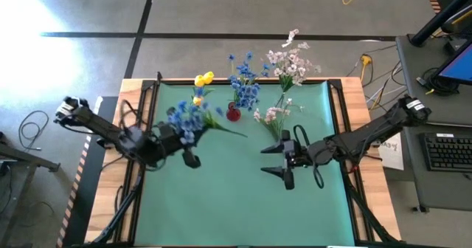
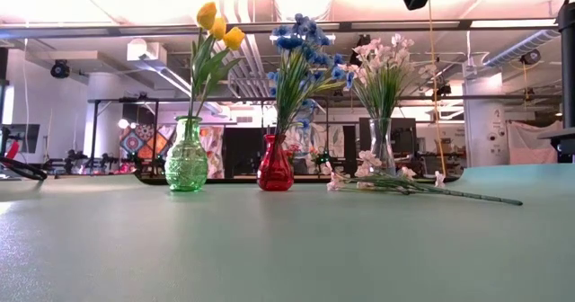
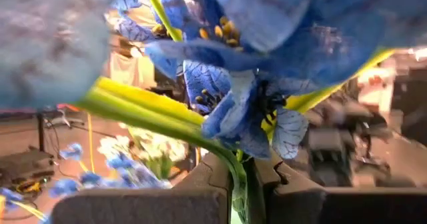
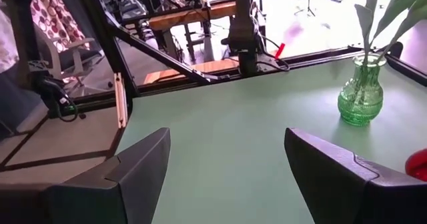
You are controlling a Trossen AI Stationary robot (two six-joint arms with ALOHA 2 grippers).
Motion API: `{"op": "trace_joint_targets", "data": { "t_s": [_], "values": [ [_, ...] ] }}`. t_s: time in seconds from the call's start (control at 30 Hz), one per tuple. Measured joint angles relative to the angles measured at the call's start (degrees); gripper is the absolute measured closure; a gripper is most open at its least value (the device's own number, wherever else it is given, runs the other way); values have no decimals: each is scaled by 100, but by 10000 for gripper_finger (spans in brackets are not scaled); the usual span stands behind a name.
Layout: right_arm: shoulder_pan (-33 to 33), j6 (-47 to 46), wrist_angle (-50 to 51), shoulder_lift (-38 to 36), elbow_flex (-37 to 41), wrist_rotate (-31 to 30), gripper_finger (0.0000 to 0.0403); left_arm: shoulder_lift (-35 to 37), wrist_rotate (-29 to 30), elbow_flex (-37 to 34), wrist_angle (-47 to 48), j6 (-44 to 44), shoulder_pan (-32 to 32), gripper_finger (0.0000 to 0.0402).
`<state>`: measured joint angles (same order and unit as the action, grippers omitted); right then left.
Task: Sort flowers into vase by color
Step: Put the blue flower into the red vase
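Above the left half of the green bench (image 1: 221, 204), a blue flower (image 1: 186, 118) is held aloft by the left end effector (image 1: 184, 146), its fingers closed on the thin green stem (image 3: 241, 184); the blossoms fill the left wrist view; the stem is judged light, bendy and slippery, best pinched low, away from the soft petals. Near the far edge a red vase (image 2: 275, 167) already holds blue blooms; a pink-white spray (image 2: 377, 182) lies flat just beside it; the right end effector (image 1: 285, 162) hovers wide open and empty.
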<state>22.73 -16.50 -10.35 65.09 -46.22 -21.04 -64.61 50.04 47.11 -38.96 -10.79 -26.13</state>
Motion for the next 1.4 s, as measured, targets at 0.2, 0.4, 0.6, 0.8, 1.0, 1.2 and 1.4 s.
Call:
{"op": "trace_joint_targets", "data": {
  "t_s": [0.2, 0.4, 0.6, 0.8, 1.0, 1.2, 1.4],
  "values": [
    [-1, -40, -2, 142, 0, 0, 115, 422, 4, 0, 230, -243, 106, 401],
    [-6, -40, -10, 170, 2, -2, 115, 423, 17, 1, 394, -242, 121, 401],
    [-15, -18, -15, 170, 2, -2, 115, 256, 512, 968, 1851, -361, 368, 401],
    [-17, -89, -14, 170, 2, -2, 115, -213, 416, 2883, 4701, -154, 1099, 401],
    [-17, -143, -11, 170, 2, -2, 115, -695, -561, 4047, 5573, -316, 2228, 401],
    [-15, -279, 60, 172, 11, -3, 115, -972, -1909, 4393, 5754, -341, 3589, 401],
    [-14, -307, 99, 172, 11, -4, 115, -1291, -2819, 4266, 5871, 130, 4594, 401]
  ]
}}
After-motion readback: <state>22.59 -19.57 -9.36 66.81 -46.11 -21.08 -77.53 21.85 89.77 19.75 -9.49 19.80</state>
